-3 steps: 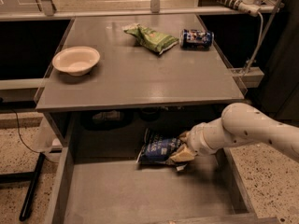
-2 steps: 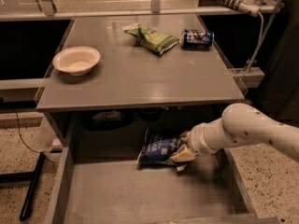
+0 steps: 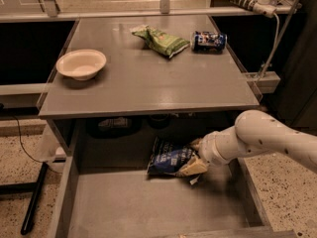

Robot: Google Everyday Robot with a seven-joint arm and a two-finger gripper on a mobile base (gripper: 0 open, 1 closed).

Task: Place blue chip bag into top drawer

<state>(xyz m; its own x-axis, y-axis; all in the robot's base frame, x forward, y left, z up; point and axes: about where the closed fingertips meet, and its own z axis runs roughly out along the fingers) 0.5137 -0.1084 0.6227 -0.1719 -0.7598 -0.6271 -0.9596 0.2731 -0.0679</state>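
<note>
The blue chip bag point(image 3: 169, 159), dark blue crinkled foil with white lettering, is inside the open top drawer point(image 3: 124, 207) near its back, just under the table's front edge. My gripper point(image 3: 194, 163) reaches in from the right on a white arm and is at the bag's right end, touching it. The bag's lower edge sits at or just above the drawer's flat grey bottom; I cannot tell which.
On the grey table point(image 3: 148, 78) stand a cream bowl point(image 3: 80, 64) at the left, a green chip bag point(image 3: 161, 39) and a small blue soda can point(image 3: 208, 40) at the back. The drawer's side walls point(image 3: 62, 202) rise left and right. A black stand point(image 3: 34, 197) is on the floor at left.
</note>
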